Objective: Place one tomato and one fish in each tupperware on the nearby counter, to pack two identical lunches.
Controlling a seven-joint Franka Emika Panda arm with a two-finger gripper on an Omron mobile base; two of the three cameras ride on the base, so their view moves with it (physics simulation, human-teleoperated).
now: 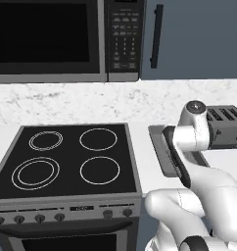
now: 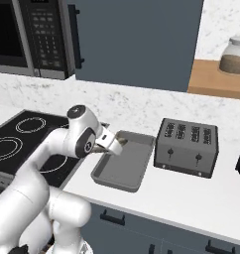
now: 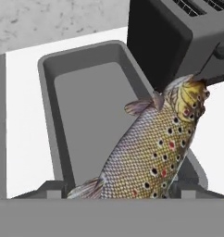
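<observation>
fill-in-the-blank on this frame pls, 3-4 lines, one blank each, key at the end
1. The gripper holds a ____ above the grey tupperware.
2. The tupperware's floor is ____ of food.
3. The tupperware sits on the white counter between the stove and the ____.
4. The cabinet above the counter is dark ____.

Missing words: fish; empty; toaster; blue-grey

arm [image 2: 52, 149]: glossy white, rounded, bulbous segments
joints: dark grey rings and caps
wrist cap [image 1: 195, 106]: round, grey, dark centre
</observation>
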